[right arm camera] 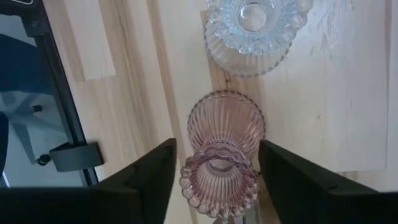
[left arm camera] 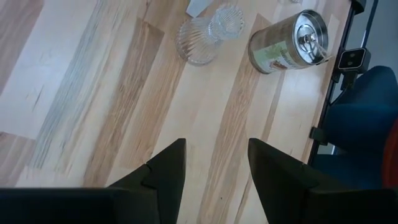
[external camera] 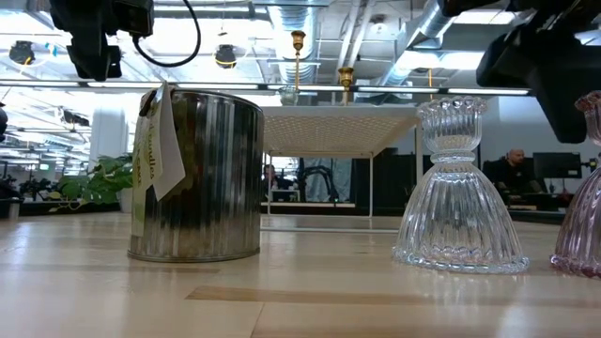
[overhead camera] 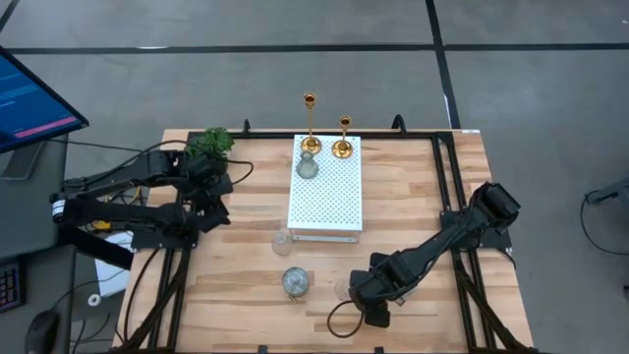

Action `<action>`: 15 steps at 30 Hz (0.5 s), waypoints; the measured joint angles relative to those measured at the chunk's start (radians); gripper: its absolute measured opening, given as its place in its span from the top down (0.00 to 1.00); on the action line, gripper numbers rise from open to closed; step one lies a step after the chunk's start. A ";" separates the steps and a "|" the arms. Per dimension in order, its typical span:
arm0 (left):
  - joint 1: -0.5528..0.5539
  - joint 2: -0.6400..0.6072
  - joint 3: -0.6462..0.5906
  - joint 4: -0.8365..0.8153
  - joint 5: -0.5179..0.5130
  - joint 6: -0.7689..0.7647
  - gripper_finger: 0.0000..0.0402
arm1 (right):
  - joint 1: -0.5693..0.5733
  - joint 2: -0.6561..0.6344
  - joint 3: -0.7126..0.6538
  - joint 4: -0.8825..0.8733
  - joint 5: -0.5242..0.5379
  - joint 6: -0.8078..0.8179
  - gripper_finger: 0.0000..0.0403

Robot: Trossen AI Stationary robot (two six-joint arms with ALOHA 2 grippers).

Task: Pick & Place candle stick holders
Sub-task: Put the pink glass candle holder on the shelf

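The pink ribbed glass holder point(right arm camera: 222, 155) stands upright on the wooden counter point(overhead camera: 432, 226) near its front edge, and the right gripper point(right arm camera: 216, 180) has it bracketed, one dark finger on each side with a sliver of gap showing (so I'd call it closing in, not yet a firm hold). Just beyond it sits a clear glass holder point(external camera: 458, 188), and a little further along the front the silvery tin-like holder with a paper tag point(external camera: 195, 176), a second clear one behind it. Up on the white dotted board point(overhead camera: 327, 192) a greenish glass holder point(overhead camera: 308, 167) and two tall gold candlesticks point(overhead camera: 311, 123) point(overhead camera: 343, 136) are gathered at the far end, which looks like the place things are meant to go. By that reckoning three are placed and four remain on the bare wood. The left gripper point(left arm camera: 214, 168) hangs open and empty over the counter's left side, beside the leafy plant point(overhead camera: 211, 144).
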 joint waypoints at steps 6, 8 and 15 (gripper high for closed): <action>0.000 0.000 0.000 0.004 0.000 0.000 0.57 | 0.002 0.000 0.000 0.000 0.000 -0.007 0.55; 0.000 0.000 0.000 0.006 0.000 0.008 0.57 | 0.002 0.000 0.000 0.000 -0.001 -0.006 0.54; 0.000 0.000 0.000 0.012 0.000 0.018 0.57 | 0.002 0.000 0.000 -0.002 -0.005 0.010 0.34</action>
